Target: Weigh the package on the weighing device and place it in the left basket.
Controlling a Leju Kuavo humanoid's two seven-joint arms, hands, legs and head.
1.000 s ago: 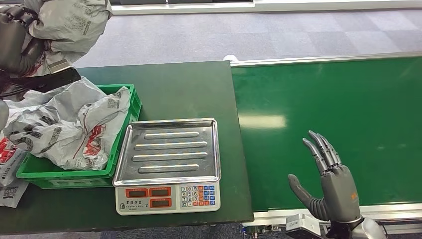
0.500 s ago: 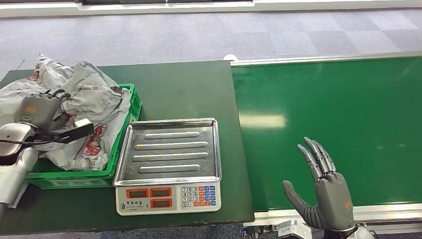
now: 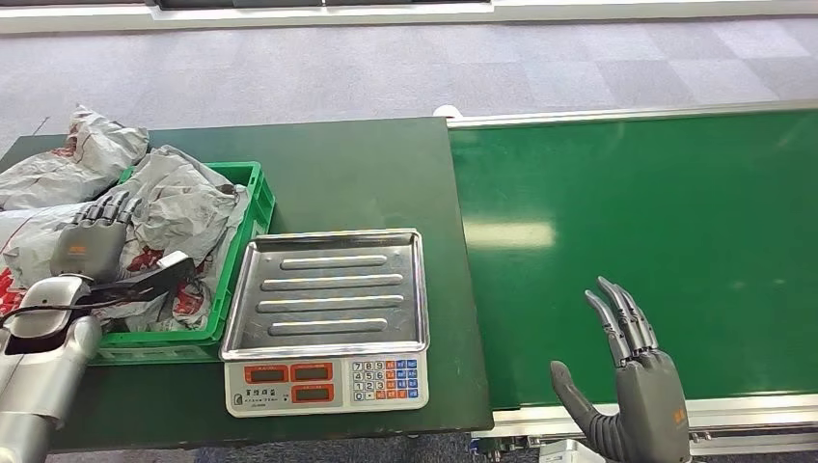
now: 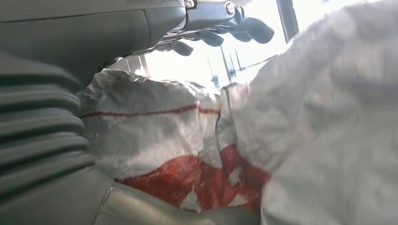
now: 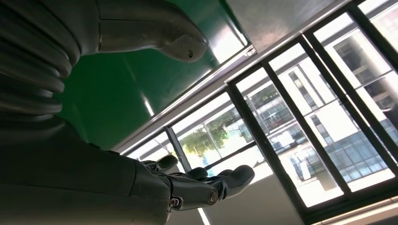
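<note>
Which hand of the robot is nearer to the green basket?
Left. The left hand rests on the packages piled in the green basket; the right hand is far off, beyond the scale, over the conveyor belt.

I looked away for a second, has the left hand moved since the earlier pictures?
Yes. The left hand has come down from the picture's top left corner onto the packages in the green basket, left of the scale.

Silver left arm reaching forward, dark grey left hand (image 3: 92,236) lying palm-down, fingers spread. Dark grey right hand (image 3: 632,386) raised upright, fingers apart, holding nothing.
</note>
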